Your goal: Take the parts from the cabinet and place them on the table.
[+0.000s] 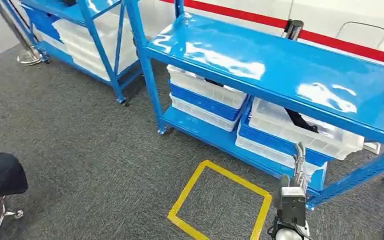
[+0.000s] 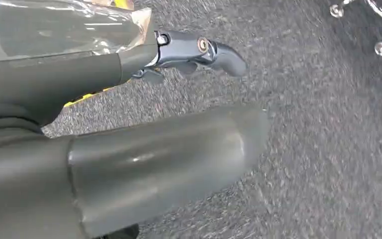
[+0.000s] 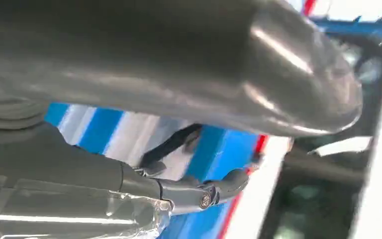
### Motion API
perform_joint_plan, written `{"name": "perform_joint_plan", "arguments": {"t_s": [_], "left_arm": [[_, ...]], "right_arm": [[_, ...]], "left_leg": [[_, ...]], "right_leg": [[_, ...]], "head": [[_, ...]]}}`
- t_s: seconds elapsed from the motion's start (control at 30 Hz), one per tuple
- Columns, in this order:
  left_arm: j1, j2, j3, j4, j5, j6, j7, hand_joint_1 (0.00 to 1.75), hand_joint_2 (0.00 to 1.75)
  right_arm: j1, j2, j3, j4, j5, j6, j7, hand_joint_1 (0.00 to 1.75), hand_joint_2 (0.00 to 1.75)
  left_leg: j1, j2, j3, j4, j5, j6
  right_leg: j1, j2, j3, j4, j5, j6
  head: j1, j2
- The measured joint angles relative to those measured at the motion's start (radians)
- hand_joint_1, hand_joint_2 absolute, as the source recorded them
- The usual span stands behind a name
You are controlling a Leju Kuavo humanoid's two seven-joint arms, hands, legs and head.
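Bins (image 1: 300, 131) on lower shelf (image 1: 205, 131) – floor square (image 1: 220, 202) in front, perhaps parts (image 1: 300, 121) inside

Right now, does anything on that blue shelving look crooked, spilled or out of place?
Nothing looks spilled or broken. The white bins and blue bins sit stacked on the lower shelf. One dark part lies slanted in the right-hand white bin, which looks like loose storage, not a fault. The right hand hangs in front of the shelf.
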Motion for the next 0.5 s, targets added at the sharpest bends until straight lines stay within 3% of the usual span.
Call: {"name": "perform_joint_plan", "arguments": {"t_s": [0.03,0.07,0.13,0.17,0.2,0.27,0.33,0.37,0.4,0.43,0.5], "left_arm": [[0.000,0.000,0.003,0.000,0.000,0.001,0.000,0.00,0.00],[0.000,0.000,0.004,0.000,0.000,0.001,0.000,0.00,0.00],[0.000,0.000,0.007,0.000,-0.003,0.001,0.000,0.00,0.00],[0.000,0.000,0.009,0.000,-0.006,0.001,0.000,0.00,0.00],[0.000,0.002,0.012,0.000,-0.008,0.001,0.000,0.00,0.00],[0.000,0.002,0.013,0.000,-0.009,0.001,-0.001,0.00,0.00],[-0.003,0.001,0.013,0.000,-0.008,0.001,-0.001,0.00,0.00],[-0.004,-0.002,0.013,0.000,-0.009,0.001,-0.002,0.00,0.00],[-0.003,-0.002,0.013,0.000,-0.009,0.001,-0.003,0.00,0.00],[-0.001,-0.001,0.013,0.000,-0.009,0.002,-0.003,0.00,0.00],[0.001,-0.001,0.013,0.000,-0.009,0.002,-0.003,0.00,0.00]], "right_arm": [[-0.002,0.001,-0.013,0.023,-0.003,0.000,0.003,0.00,0.00],[-0.004,0.000,-0.029,0.046,-0.009,0.001,0.004,0.00,0.00],[-0.020,0.001,-0.061,0.097,-0.015,0.004,0.004,0.00,0.00],[-0.028,0.002,-0.076,0.121,-0.018,0.005,0.004,0.00,0.00],[-0.036,0.002,-0.086,0.140,-0.019,0.006,0.003,0.00,0.00],[-0.047,0.002,-0.106,0.171,-0.023,0.008,0.003,0.00,0.00],[-0.049,0.003,-0.127,0.197,-0.026,0.008,0.003,0.00,0.00],[-0.049,0.003,-0.135,0.205,-0.026,0.008,0.003,0.00,0.00],[-0.053,0.003,-0.139,0.211,-0.026,0.008,0.002,0.00,0.00],[-0.061,0.003,-0.141,0.219,-0.026,0.008,0.001,0.00,0.00],[-0.065,0.004,-0.149,0.230,-0.026,0.008,0.001,0.00,0.00]], "left_leg": [[0.000,-0.001,-0.018,0.029,0.001,0.001],[0.000,-0.001,-0.013,0.012,0.026,0.004],[0.001,-0.010,0.054,-0.138,0.125,0.010],[0.002,-0.045,0.094,-0.225,0.168,0.015],[0.003,-0.103,0.110,-0.266,0.166,0.019],[-0.002,-0.080,0.110,-0.274,0.166,0.020],[-0.010,-0.058,0.113,-0.282,0.172,0.034],[-0.001,-0.040,0.119,-0.299,0.184,0.046],[-0.003,-0.029,0.122,-0.306,0.186,0.052],[-0.004,-0.011,0.122,-0.306,0.186,0.053],[-0.006,0.019,0.119,-0.306,0.186,0.053]], "right_leg": [[0.002,0.013,0.000,0.001,0.000,0.000],[0.003,0.025,0.002,0.001,0.000,0.000],[0.003,0.054,0.006,0.002,0.000,0.001],[0.003,0.067,0.007,0.003,0.000,0.002],[0.010,0.076,0.003,0.008,0.000,0.005],[0.007,0.096,-0.010,0.007,0.007,0.020],[0.003,0.119,-0.018,-0.002,0.015,0.035],[0.004,0.086,-0.023,0.013,0.009,0.037],[0.009,0.030,-0.043,0.044,-0.011,0.036],[0.008,0.008,-0.079,0.112,-0.046,0.032],[0.006,-0.002,-0.157,0.273,-0.107,0.031]], "head": [[-0.001,0.000],[0.000,0.000],[-0.001,0.000],[0.000,0.000],[0.000,0.000],[0.001,0.000],[0.000,0.000],[0.001,0.000],[0.003,0.000],[0.009,0.000],[0.008,0.000]]}}
